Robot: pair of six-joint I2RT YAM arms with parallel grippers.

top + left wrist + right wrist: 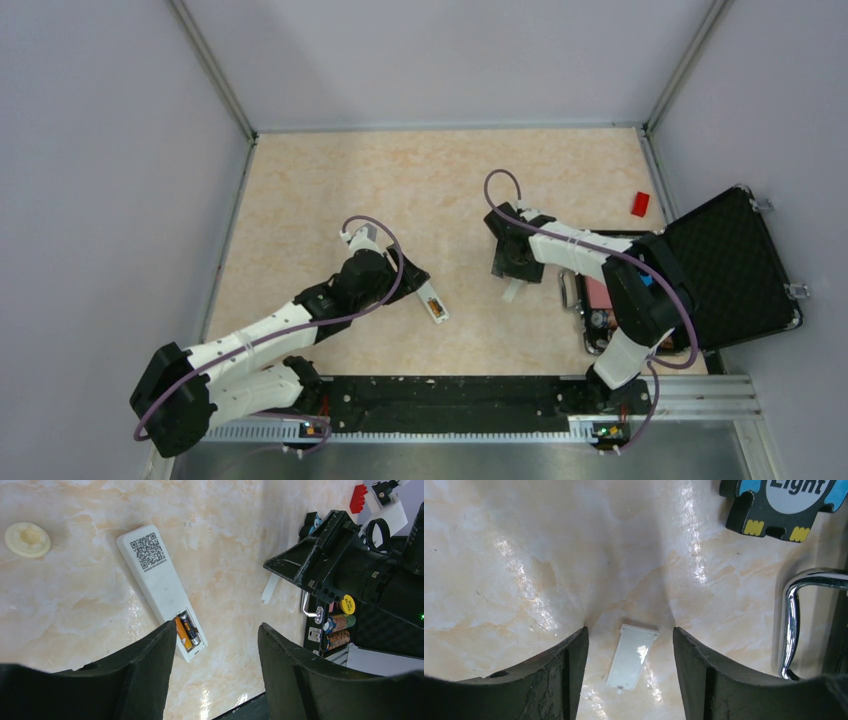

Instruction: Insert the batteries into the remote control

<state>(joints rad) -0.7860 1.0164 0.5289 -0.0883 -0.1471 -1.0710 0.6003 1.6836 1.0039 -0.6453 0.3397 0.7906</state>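
Marbled beige tabletop (420, 180), boxed in by pale grey walls (420, 60) on three sides. Left of the middle and closer to the near edge, lying flat with its back up: remote control (160, 587), slim and white, QR label at one end, open recess at the other. Seated side by side in that recess: batteries (186, 630), one showing orange, the other black with a copper band (both lengthwise along the remote, no lid over them). Hanging over the recess end: left gripper (217, 630), fingers spread wide, nothing between them but bare table and a corner of the remote; no contact with the remote. Right of the middle, well apart from the remote: battery cover (631, 655), a small white plate, flat on the table. Poised directly above it: right gripper (629, 629), likewise spread, gap wider than the plate, grasping nothing. Along the right edge toward the near corner: black case (730, 265), lid thrown open, foam lining showing, chip rolls (339, 625) packed inside, chrome handle (794, 615) facing the table's middle. Just beside that handle: black-and-blue tag (781, 502) printed "Eight". Farther back by the same edge: red block (640, 203). Near the remote's label end but apart from it, visible from the left wrist only: cream disc (27, 540), flat on the marble.
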